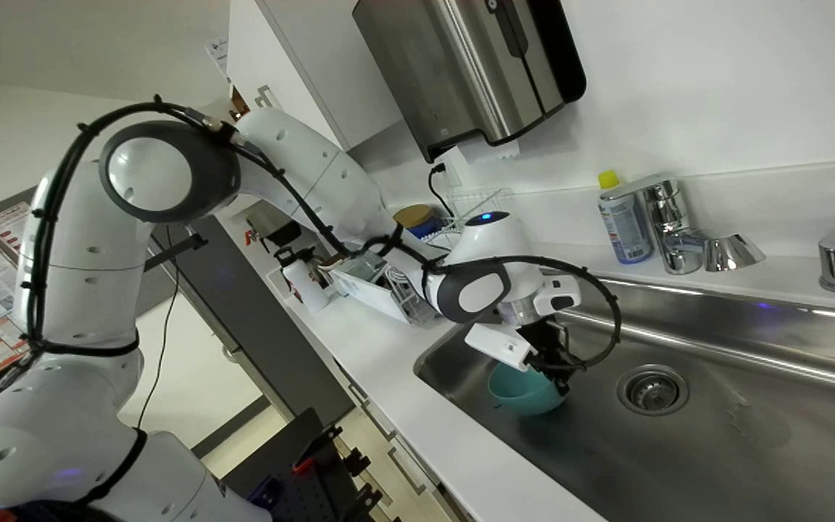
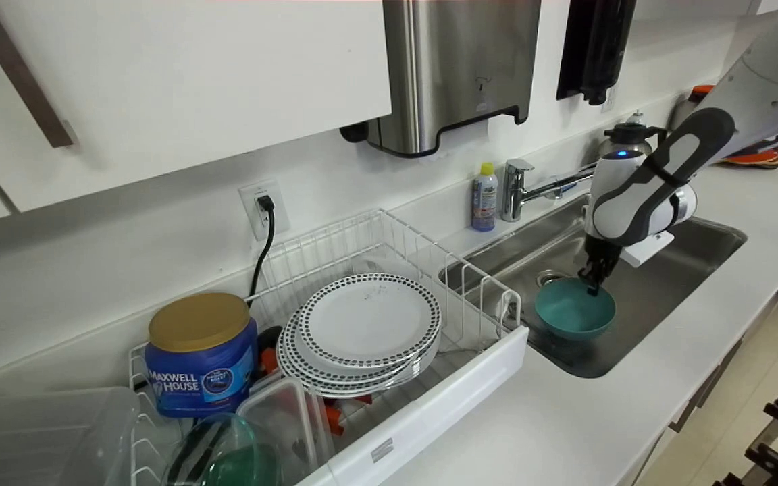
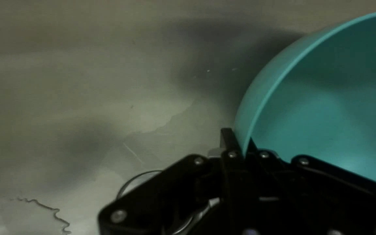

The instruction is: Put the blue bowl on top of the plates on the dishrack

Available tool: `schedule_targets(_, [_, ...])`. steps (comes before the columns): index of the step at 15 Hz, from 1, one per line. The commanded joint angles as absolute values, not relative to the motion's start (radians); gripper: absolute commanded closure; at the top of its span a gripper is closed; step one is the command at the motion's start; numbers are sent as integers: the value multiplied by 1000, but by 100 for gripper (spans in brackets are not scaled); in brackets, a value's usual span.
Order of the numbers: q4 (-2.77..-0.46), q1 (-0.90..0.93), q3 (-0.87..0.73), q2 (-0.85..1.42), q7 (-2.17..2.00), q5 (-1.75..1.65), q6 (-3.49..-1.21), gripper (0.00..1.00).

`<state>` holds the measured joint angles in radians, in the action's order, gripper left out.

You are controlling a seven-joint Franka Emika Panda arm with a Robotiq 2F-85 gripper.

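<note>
In an exterior view the pale surface spreads widest, with the steel sink let into it and the white wire dishrack just beside one end. In the dishrack the plates lie stacked, nearly flat. The blue bowl is at the sink, whether touching its floor I cannot tell, and lies on the dishrack side of my gripper. Being round, it has no long axis to line up; I judge the move a lift, then a carry over the dishrack's wire side. My gripper is closed on the bowl's rim, one of its fingers outside the wall, its mate inside.
</note>
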<state>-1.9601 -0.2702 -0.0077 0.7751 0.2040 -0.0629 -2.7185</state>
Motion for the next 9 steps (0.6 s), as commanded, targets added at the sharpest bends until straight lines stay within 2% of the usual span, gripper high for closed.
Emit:
schedule_targets(1, [-2091, -244, -37, 603, 146, -25, -2661, 99])
schedule_targets(9, [-2222, -227, -32, 341, 108, 76, -2533, 99])
